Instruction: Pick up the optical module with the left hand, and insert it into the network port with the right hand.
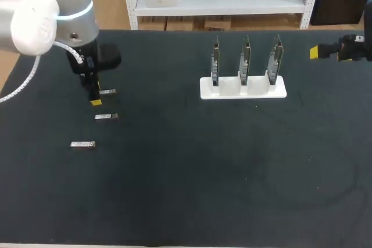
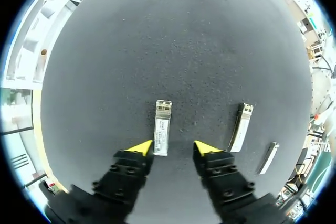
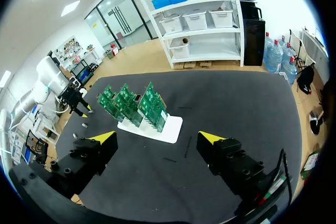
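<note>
The head camera looked down from above and behind onto the whole table (image 1: 186, 190). The left wrist camera sat close above the modules (image 2: 162, 128); the right wrist camera looked from afar, sharing the card stand (image 3: 152, 128).

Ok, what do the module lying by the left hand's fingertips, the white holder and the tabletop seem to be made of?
Module: likely bare metal, silvery with a dull sheen, pale label on top. Holder: probably plastic, plain matte white, though the look leaves it open. Tabletop: dark, matte, finely speckled covering, perhaps a mat or felt.
</note>
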`<state>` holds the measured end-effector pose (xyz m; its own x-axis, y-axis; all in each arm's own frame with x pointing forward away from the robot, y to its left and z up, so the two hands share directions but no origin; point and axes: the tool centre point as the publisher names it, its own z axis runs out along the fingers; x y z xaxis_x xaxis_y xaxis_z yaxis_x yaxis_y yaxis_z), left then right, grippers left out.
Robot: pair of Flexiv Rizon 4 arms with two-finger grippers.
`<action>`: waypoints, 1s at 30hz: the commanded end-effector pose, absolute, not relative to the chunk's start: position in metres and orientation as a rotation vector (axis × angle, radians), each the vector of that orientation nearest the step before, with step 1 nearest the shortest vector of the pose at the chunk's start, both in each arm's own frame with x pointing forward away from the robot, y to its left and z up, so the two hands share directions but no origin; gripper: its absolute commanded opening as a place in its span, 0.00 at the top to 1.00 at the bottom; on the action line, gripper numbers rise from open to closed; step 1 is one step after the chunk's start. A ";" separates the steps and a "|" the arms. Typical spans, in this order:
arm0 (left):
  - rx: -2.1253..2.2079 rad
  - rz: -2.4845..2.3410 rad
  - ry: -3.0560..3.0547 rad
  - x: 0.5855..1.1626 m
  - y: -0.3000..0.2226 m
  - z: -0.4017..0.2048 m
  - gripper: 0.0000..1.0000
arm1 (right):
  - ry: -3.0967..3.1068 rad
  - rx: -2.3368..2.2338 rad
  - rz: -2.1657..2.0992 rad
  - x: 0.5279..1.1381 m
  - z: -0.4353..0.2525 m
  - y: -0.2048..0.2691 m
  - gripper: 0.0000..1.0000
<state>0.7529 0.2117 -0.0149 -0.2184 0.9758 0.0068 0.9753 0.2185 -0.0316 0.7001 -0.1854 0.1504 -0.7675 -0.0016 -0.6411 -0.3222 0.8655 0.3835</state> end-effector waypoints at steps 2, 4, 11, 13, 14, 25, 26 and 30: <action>-1.948 0.025 -2.439 0.754 0.212 -0.016 1.00 | 2.376 -0.231 0.633 0.699 0.151 -0.185 0.00; -1.947 0.028 -2.443 0.754 0.212 -0.016 1.00 | 2.376 -0.231 0.633 0.699 0.151 -0.185 0.00; -1.934 0.125 -2.537 0.757 0.209 -0.006 1.00 | 2.376 -0.231 0.633 0.699 0.151 -0.185 0.00; -1.902 0.266 -2.588 0.759 0.205 0.005 1.00 | 2.376 -0.231 0.633 0.699 0.151 -0.185 0.00; -1.912 0.305 -2.626 0.761 0.202 0.011 1.00 | 2.376 -0.231 0.633 0.699 0.151 -0.185 0.00; -1.854 0.873 -3.044 0.781 0.175 0.091 1.00 | 2.376 -0.231 0.633 0.699 0.151 -0.185 0.00; -1.867 0.913 -3.066 0.781 0.172 0.097 1.00 | 2.376 -0.231 0.633 0.699 0.151 -0.185 0.00; -1.884 1.019 -3.246 0.785 0.163 0.122 1.00 | 2.376 -0.231 0.633 0.699 0.151 -0.185 0.00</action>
